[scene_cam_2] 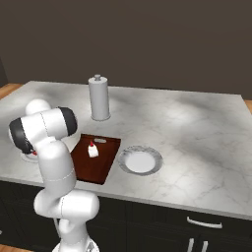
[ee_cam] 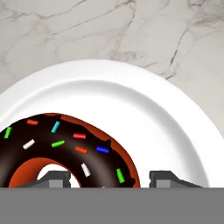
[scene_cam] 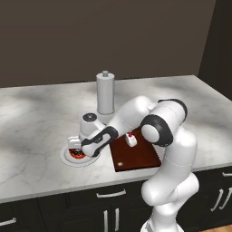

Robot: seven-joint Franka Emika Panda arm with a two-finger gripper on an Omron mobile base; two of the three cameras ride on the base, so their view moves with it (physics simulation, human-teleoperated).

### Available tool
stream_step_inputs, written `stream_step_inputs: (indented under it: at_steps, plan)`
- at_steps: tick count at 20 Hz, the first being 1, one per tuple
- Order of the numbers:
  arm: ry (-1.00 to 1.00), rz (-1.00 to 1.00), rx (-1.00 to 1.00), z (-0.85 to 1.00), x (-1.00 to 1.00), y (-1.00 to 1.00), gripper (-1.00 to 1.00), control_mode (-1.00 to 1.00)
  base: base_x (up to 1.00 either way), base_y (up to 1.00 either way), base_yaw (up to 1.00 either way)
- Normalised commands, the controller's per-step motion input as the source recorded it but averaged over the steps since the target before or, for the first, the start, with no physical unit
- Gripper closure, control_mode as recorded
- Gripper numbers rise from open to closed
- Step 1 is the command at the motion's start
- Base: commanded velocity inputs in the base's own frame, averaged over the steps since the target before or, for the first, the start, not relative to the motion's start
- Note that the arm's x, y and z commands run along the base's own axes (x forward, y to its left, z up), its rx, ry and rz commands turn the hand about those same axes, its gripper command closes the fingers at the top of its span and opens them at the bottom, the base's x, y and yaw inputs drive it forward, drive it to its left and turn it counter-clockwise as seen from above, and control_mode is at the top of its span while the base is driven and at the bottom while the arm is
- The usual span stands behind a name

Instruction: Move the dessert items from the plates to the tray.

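Here the gripper (ee_cam: pixel 103 177) sits low over the donut (ee_cam: pixel 65 151), one fingertip (ee_cam: pixel 53 178) in the hole, the other outside, straddling the ring's side; jaws half-narrowed, whether they grip yet I cannot tell. Donut: dark chocolate, colored sprinkles, orange-red edge, on its white plate (ee_cam: pixel 166 127). Cake piece (scene_cam: pixel 131 140) already lies on the tray (scene_cam: pixel 142 156); second plate (scene_cam_2: pixel 153 158) empty.

Lowered over a chocolate donut (scene_cam: pixel 76 153) on a white plate (scene_cam: pixel 68 159) at left, gripper (scene_cam: pixel 80 149) hiding most of it. Beside the plate, dark reddish-brown tray (scene_cam: pixel 136 156) carrying a red-topped white cake piece (scene_cam: pixel 131 140). Behind, upright grey canister (scene_cam: pixel 105 94) on marble counter (scene_cam: pixel 36 122).
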Motion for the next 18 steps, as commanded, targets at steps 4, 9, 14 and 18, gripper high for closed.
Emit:
stream_step_inputs:
  at_steps: [4,9,14,18]
  plan:
    - [0.0,0.0,0.0,0.0,0.0,0.0,1.0,-1.0,0.0,0.0,0.0]
    - [0.0,0.0,0.0,0.0,0.0,0.0,1.0,-1.0,0.0,0.0,0.0]
    - [0.0,0.0,0.0,0.43,0.0,-0.1,1.0,-1.0,0.0,0.0,0.0]
    - [-0.02,0.0,0.0,0.57,-0.14,-0.21,1.0,-1.0,0.0,0.0,0.0]
